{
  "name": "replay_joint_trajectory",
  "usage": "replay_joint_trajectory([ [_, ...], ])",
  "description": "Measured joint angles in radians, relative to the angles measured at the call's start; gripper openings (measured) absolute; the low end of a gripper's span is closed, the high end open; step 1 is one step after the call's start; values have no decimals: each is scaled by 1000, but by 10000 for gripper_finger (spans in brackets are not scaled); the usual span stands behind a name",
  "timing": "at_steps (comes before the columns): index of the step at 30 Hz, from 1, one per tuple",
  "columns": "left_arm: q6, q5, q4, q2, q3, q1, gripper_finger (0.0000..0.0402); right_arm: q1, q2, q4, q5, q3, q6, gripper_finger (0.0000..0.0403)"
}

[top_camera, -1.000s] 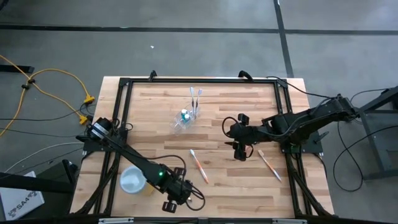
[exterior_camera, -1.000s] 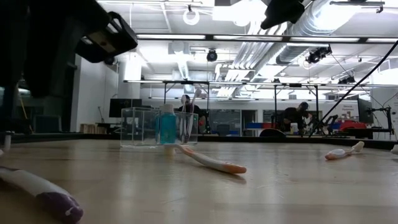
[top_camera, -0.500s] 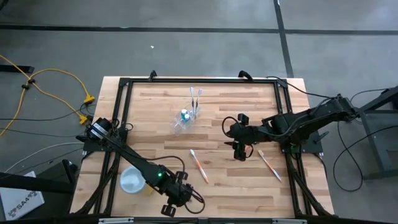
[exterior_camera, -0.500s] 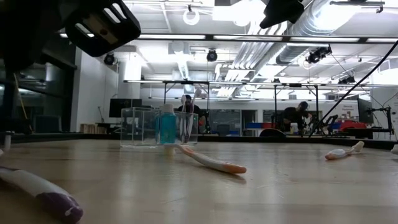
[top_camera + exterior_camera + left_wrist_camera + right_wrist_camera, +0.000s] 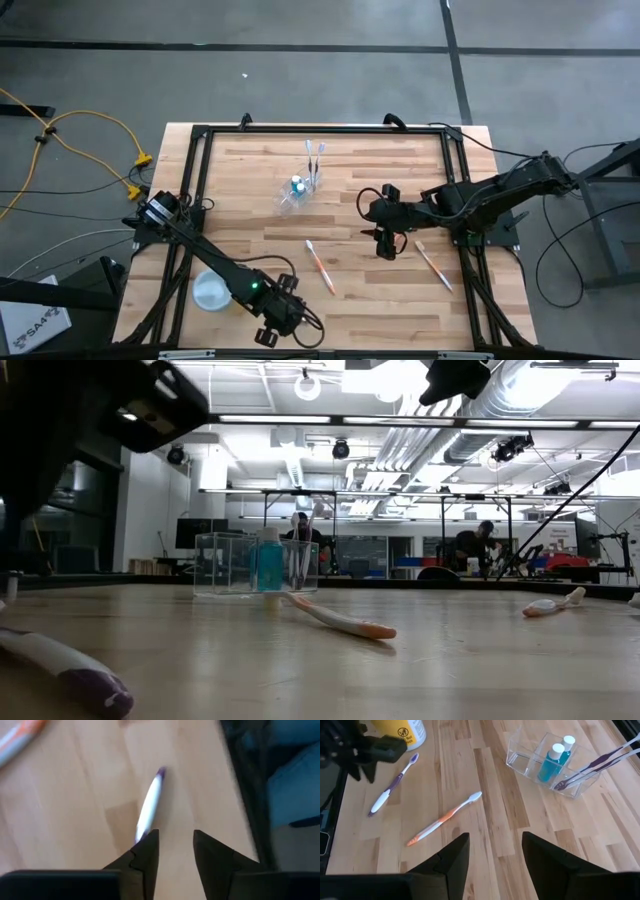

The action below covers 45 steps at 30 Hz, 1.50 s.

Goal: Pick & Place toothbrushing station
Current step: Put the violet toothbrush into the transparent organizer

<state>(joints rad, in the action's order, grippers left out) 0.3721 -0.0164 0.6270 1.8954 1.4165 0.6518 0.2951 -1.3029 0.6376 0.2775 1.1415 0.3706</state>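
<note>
A clear plastic holder stands at the table's far middle with two blue tubes and two toothbrushes in it. An orange-handled toothbrush lies flat at mid-table. A second orange-and-white one lies at the right. A white toothbrush with purple ends lies flat near the front edge. My left gripper is open above its near end, which disappears behind one fingertip. In the high view my left gripper hides this brush. My right gripper is open and empty above the table's right middle.
A yellow cup with a pale top stands at the front left, close to my left arm. The table's black frame rail runs round the edges. Bare wood lies between the orange toothbrush and the front edge. People show in the room beyond the table.
My left gripper has moved a little toward the table's near edge, over the purple-ended toothbrush; in the low view its body has swung up and to the left. The toothbrushes and the holder have stayed in place.
</note>
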Motion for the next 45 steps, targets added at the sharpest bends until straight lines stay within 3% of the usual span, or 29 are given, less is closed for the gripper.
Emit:
replay_joint_trajectory([
  [6,0,-15,86,12,-1,0,124,0,0,-13,-23,0,0,174],
  [32,-47,-33,80,110,-12,-23,123,53,0,-30,-19,0,4,174],
  [45,-53,-96,143,115,-11,-21,123,55,0,-30,-23,0,21,174],
])
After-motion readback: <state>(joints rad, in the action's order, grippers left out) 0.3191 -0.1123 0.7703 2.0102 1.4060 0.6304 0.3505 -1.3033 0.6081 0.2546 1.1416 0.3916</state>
